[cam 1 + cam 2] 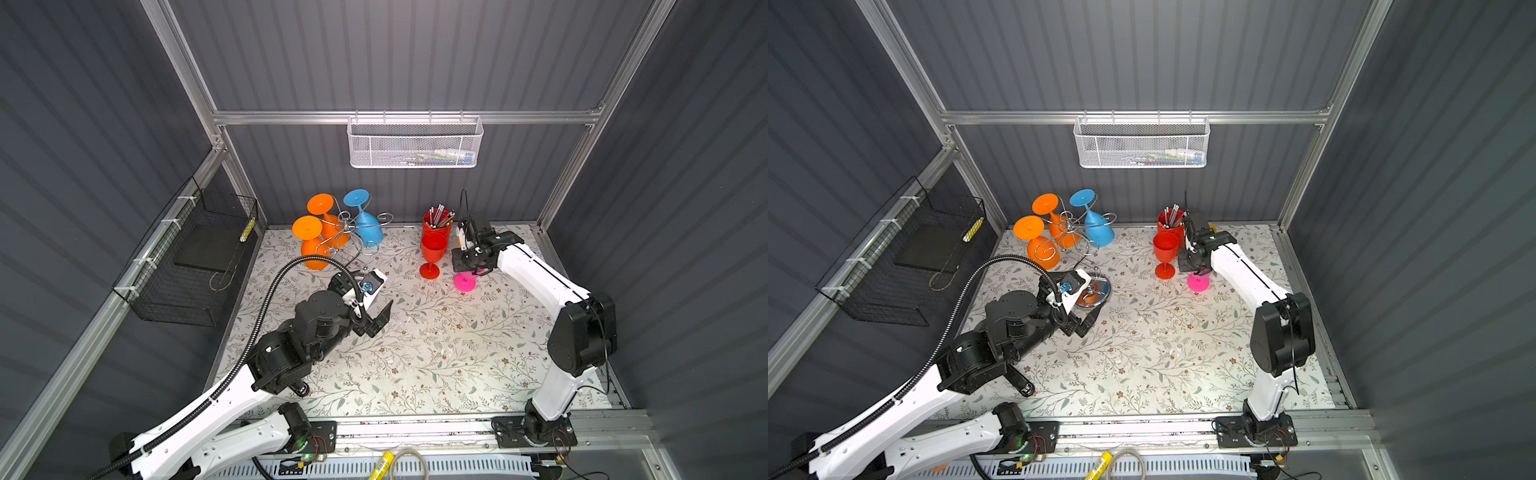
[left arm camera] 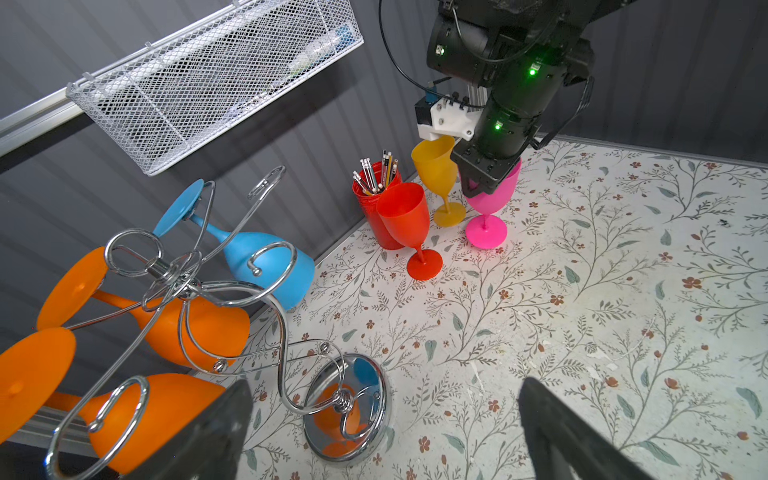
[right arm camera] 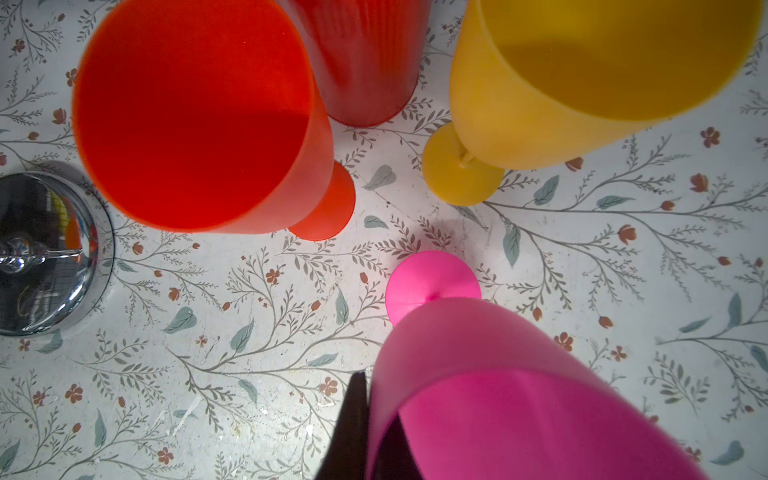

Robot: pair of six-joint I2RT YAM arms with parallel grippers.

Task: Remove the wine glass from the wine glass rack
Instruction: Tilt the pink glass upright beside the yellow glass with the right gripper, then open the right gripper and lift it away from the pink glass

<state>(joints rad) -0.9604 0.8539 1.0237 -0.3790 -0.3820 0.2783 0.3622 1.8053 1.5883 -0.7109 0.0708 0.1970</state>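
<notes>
I'd call this a robotics lab test cell, not anyone's home. An aluminium frame [image 1: 291, 117] boxes in grey ribbed panels [image 1: 415, 54]. The left arm [image 1: 216, 411] and right arm [image 1: 536, 270] are bolted to a metal rail [image 1: 415, 428] along the front, with loose wiring and a lit circuit board [image 1: 305, 455] beside them. The floral sheet [image 1: 436, 353] merely covers the bench under props like the wine glass rack [image 1: 345, 217] and a pink wine glass [image 2: 486, 232].
</notes>
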